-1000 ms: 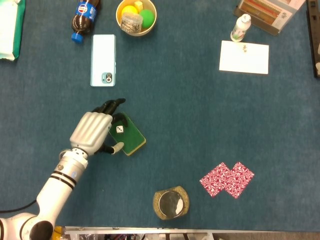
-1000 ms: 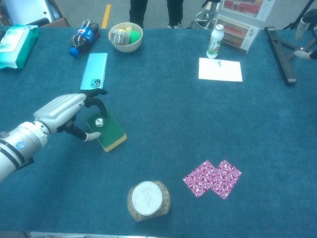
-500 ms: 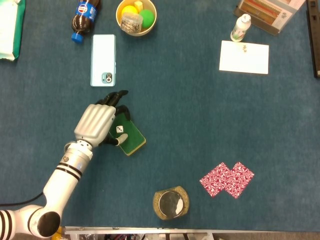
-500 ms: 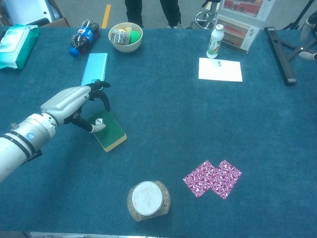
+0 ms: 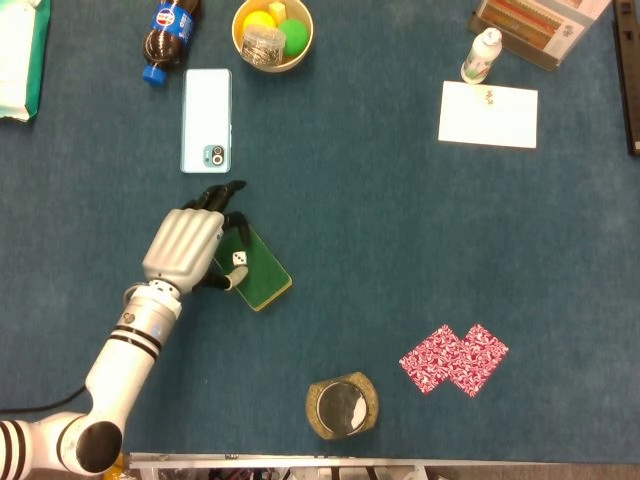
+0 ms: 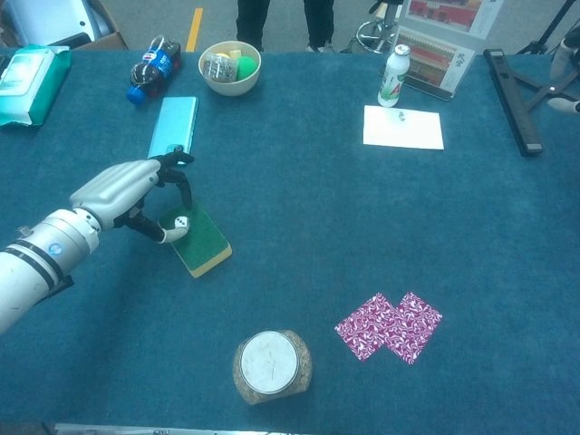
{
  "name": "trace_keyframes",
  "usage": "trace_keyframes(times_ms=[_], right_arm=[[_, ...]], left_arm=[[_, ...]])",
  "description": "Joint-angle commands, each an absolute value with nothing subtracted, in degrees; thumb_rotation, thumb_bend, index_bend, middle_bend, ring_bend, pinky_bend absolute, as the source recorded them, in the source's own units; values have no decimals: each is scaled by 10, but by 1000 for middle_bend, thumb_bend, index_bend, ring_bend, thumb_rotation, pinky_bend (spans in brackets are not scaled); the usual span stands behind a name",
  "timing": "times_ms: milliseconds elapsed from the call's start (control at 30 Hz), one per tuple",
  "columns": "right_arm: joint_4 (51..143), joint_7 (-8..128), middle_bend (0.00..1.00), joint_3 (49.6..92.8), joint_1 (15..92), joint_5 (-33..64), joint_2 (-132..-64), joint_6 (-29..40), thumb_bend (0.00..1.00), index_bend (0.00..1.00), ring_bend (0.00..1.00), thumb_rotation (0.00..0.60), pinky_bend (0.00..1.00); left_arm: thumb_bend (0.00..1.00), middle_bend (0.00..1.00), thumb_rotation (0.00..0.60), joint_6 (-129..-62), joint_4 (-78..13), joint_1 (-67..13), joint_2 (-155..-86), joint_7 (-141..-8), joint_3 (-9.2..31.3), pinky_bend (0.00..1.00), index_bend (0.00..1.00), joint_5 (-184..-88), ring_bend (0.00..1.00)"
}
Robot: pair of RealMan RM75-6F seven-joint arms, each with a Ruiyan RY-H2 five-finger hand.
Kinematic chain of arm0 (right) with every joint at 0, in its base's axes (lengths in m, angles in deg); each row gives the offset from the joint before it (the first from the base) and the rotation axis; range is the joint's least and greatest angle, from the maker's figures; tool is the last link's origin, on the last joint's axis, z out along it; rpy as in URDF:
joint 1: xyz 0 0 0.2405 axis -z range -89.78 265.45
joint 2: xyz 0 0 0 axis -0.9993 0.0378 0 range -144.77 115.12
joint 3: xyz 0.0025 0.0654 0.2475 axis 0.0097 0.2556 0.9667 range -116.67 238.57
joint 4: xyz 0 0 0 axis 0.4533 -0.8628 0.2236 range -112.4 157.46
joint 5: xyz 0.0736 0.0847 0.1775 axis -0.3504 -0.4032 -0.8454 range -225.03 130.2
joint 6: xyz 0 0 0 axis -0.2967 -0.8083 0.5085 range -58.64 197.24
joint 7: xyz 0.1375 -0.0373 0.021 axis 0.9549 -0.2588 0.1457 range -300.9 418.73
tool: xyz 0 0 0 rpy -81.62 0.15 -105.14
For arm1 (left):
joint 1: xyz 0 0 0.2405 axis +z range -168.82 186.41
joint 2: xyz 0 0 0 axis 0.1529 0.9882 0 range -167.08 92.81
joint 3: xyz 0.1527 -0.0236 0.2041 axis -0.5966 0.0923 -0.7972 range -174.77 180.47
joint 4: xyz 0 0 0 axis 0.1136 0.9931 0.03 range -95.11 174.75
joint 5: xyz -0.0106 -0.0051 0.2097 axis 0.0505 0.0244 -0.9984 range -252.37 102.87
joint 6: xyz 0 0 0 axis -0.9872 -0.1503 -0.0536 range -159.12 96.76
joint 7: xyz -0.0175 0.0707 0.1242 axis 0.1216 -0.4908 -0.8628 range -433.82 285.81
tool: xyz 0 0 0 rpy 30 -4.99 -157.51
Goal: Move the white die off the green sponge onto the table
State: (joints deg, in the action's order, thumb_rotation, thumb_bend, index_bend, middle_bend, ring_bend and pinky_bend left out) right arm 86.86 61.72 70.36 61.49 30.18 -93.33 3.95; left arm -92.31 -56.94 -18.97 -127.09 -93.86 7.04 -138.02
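The green sponge (image 5: 262, 272) (image 6: 205, 241) lies on the blue table left of centre. The white die (image 5: 240, 259) (image 6: 181, 222) rests on its left part. My left hand (image 5: 185, 243) (image 6: 122, 190) hovers over the sponge's left end, dark fingers (image 5: 236, 228) curled down on the die's far side and the thumb tip just on its near side. The die sits between them on the sponge; I cannot tell whether either touches it. My right hand is partly in the chest view, at the far right edge.
A light-blue phone (image 5: 206, 119) lies just beyond the hand. A cola bottle (image 5: 165, 27) and a bowl (image 5: 272, 33) sit further back. A glass jar (image 5: 342, 407), two patterned red cloths (image 5: 454, 358), a white card (image 5: 488, 114) and a small white bottle (image 5: 482, 55) are elsewhere.
My left hand came forward over the sponge's left end, then eased back slightly. Its fingers curled down around the die. The die and sponge have not moved.
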Motion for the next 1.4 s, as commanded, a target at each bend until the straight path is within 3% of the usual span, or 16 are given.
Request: trace_keyframes(times_ms=[33, 900, 1400], right_arm=[[867, 618, 381, 704, 615, 301, -934, 40, 183, 541, 370, 600, 352], [857, 622, 381, 703, 620, 298, -935, 40, 182, 541, 370, 600, 352], [867, 621, 381, 701, 627, 303, -928, 28, 183, 541, 370, 600, 352]], left_arm=[[227, 78, 600, -922, -569, -190, -1271, -939, 69, 228, 486, -1376, 77], [227, 85, 600, -921, -550, -191, -1281, -918, 66, 228, 567, -1373, 76], [227, 92, 600, -961, -585, -178, -1258, -920, 62, 228, 576, -1413, 76]])
